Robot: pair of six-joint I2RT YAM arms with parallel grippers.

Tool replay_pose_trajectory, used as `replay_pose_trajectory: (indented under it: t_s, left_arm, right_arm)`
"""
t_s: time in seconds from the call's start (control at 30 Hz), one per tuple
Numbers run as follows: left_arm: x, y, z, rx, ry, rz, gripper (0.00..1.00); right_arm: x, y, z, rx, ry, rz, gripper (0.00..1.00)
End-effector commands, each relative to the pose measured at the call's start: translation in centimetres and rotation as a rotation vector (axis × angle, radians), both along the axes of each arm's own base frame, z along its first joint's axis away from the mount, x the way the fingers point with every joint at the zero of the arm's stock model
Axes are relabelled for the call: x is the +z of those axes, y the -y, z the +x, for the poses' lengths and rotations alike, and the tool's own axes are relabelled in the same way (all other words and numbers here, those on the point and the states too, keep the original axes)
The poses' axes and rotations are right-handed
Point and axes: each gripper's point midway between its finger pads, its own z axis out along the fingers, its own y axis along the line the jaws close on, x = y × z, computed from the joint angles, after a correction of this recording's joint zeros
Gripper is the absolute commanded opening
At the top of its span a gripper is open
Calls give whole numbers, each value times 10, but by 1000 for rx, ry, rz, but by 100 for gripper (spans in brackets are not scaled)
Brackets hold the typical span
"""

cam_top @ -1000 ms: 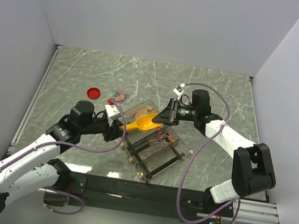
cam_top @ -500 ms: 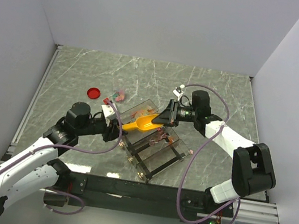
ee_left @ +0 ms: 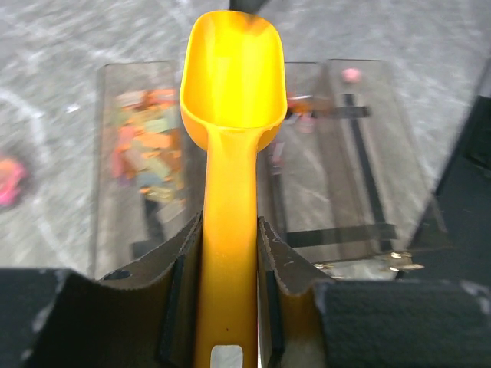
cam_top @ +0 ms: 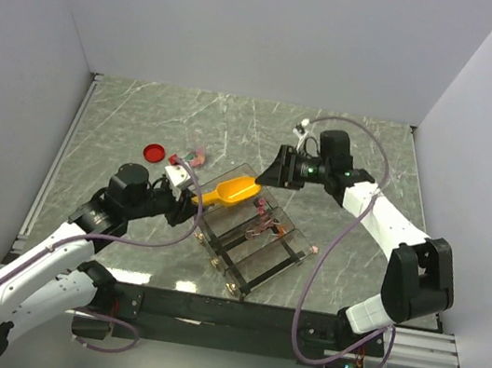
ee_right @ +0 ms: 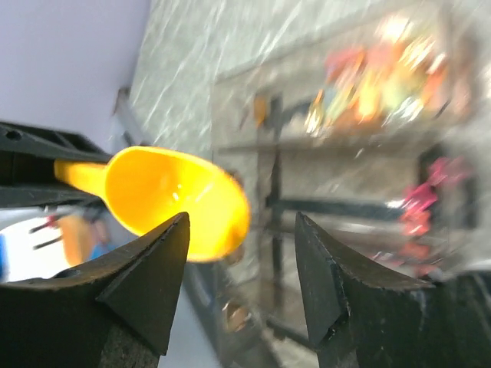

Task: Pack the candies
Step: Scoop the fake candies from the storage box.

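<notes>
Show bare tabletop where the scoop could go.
Bare marble: the far strip along the back wall, and the left edge beyond the red lid. Crowded: around the clear box, with loose candies, left gripper and right gripper.

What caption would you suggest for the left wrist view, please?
Left tool gripping the handle of an empty yellow scoop over a clear box, candies piled in one compartment.

A yellow-orange scoop hangs over the far-left corner of the clear compartment box; a red lid lies well left of that box on the marble worktop.
</notes>
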Motion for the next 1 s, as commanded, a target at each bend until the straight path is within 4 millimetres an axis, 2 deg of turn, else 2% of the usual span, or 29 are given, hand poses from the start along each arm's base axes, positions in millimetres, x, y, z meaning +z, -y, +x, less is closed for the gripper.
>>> replay_pose_trajectory:
  t_s: [0.0,0.03,0.07,0.1,0.13,0.17,0.2,0.23,0.27,0.3,0.33,0.37,0.43,0.47,0.53,0.67,0.77,0.8,0.83,0.9,0.93,0.97]
  left_arm:
    - [18,-17,22,126,45,67,1]
    - [17,-20,24,143,37,85,1]
    - [14,-24,26,161,24,108,1]
    - [16,-30,28,193,10,142,1]
    - [15,-33,28,201,-3,164,1]
    - [11,-36,30,209,-14,199,1]
    - [14,-42,30,226,-29,233,1]
    - [15,-45,31,234,-33,253,1]
    - [13,-47,33,236,-44,284,1]
    - [20,-49,35,246,-43,295,1]
    - [17,-54,34,260,-64,329,1]
    - [14,-56,35,261,-76,355,1]
    - [21,-60,38,279,-76,378,1]
    - [20,-61,37,276,-94,399,1]
    - [20,-63,36,274,-103,421,1]
    - [14,-70,31,267,-137,477,1]
    - [10,-72,29,250,-153,508,1]
    - [9,-73,27,241,-159,523,1]
    - [9,-73,26,232,-161,529,1]
    - [9,-74,23,202,-153,549,1]
    - [10,-73,23,184,-144,558,1]
    - [9,-73,22,171,-145,567,1]
  right_arm:
    - [0,23,39,-89,151,-196,64]
    - [4,27,51,-114,177,-234,64]
    - [-1,30,57,-129,178,-277,64]
    - [-19,34,61,-132,137,-334,63]
    - [-17,36,72,-143,174,-373,61]
    - [-21,35,77,-145,177,-395,61]
    - [-33,35,82,-134,170,-424,60]
    - [-31,30,89,-133,195,-441,59]
    - [-41,28,93,-125,185,-458,58]
    - [-44,24,97,-122,199,-463,58]
    - [-44,23,104,-126,218,-480,58]
    - [-55,17,105,-105,206,-495,57]
    - [-60,10,111,-86,219,-505,57]
    - [-70,2,110,-63,210,-509,57]
    - [-73,-6,113,-43,228,-509,56]
    - [-92,-17,119,-33,228,-532,54]
    - [-103,-21,121,-24,228,-553,47]
    - [-106,-21,120,-11,230,-562,39]
    - [-110,-20,118,2,228,-567,35]
    - [-107,-18,115,15,258,-571,28]
    - [-115,-12,107,23,245,-586,21]
    - [-108,-11,105,16,260,-581,19]
